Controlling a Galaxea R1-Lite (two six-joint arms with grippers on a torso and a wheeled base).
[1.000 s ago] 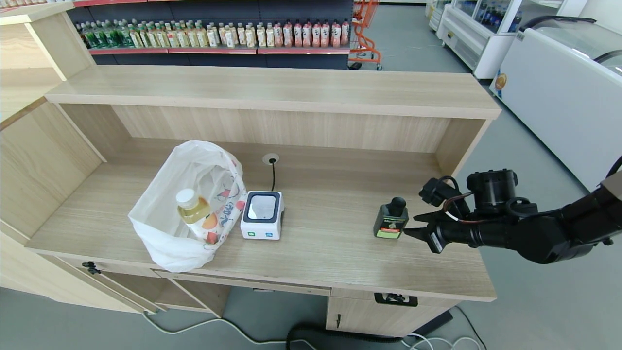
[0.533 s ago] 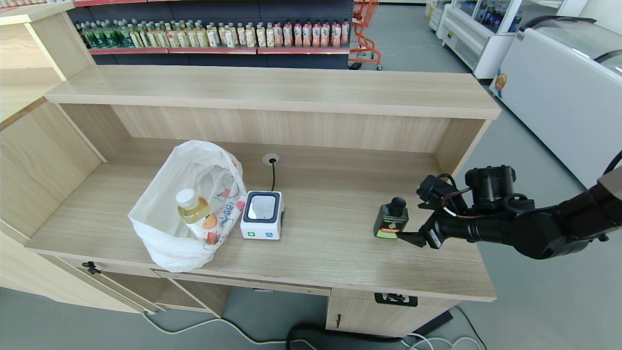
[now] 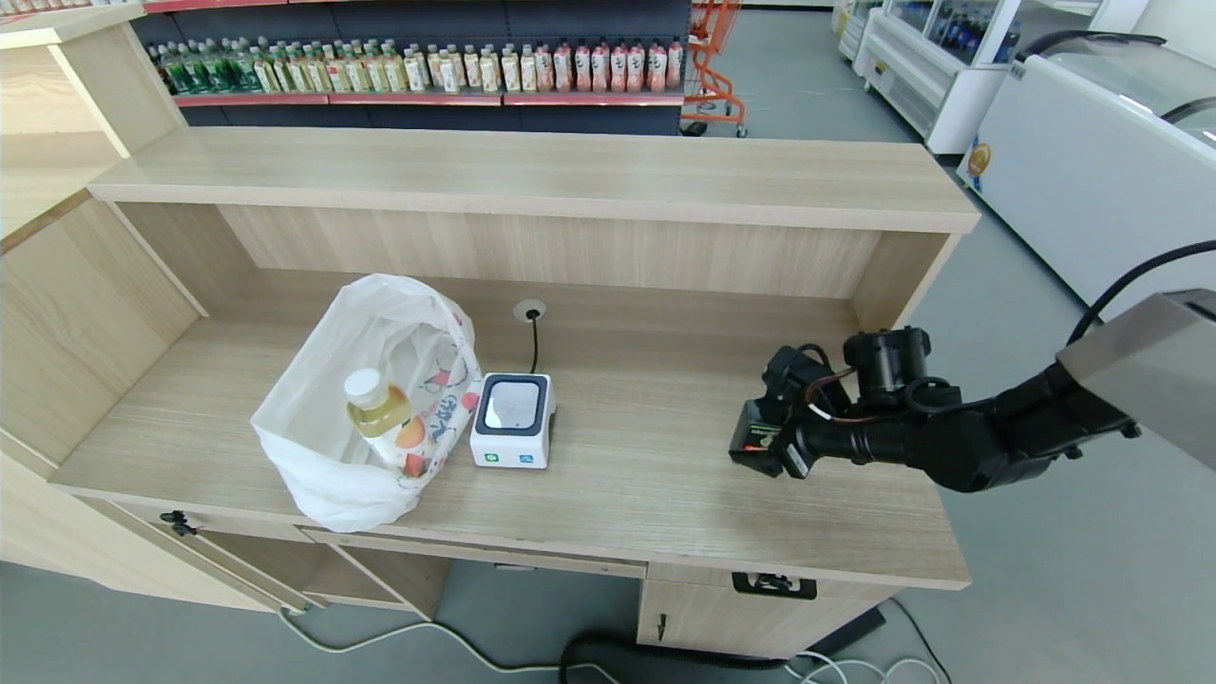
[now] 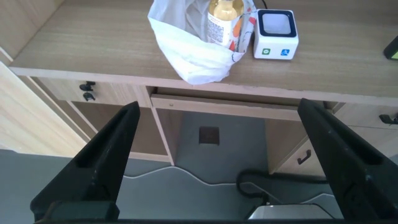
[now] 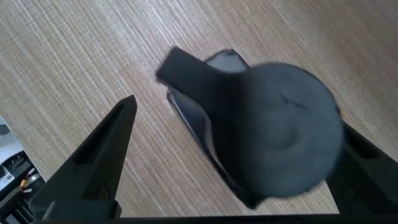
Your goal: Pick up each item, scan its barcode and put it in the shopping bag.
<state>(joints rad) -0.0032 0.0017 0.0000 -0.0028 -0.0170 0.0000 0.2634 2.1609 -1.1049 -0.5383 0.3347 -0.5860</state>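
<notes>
A small dark bottle (image 3: 750, 439) with a black cap and a green and orange label stands on the right part of the wooden counter (image 3: 646, 475). My right gripper (image 3: 774, 446) is open around it. In the right wrist view the bottle (image 5: 280, 143) sits between the fingers (image 5: 93, 168) with a gap on one side. The white shopping bag (image 3: 366, 399) stands open on the left, holding a yellow drink bottle (image 3: 380, 410). Beside the bag is the white barcode scanner (image 3: 513, 418). My left gripper (image 4: 219, 109) hangs open and empty in front of the counter's front edge, above counter height, with the bag (image 4: 186, 43) and the scanner (image 4: 277, 28) beyond it.
A raised shelf (image 3: 532, 176) and side walls enclose the counter at the back and both sides. The scanner's black cable runs to a grommet (image 3: 529, 310) behind it. Bare wood lies between scanner and dark bottle. Drawers (image 4: 224, 109) sit under the front edge.
My right gripper has moved left along the counter, from just right of the dark bottle to astride it. The bottle, bag and scanner have stayed put.
</notes>
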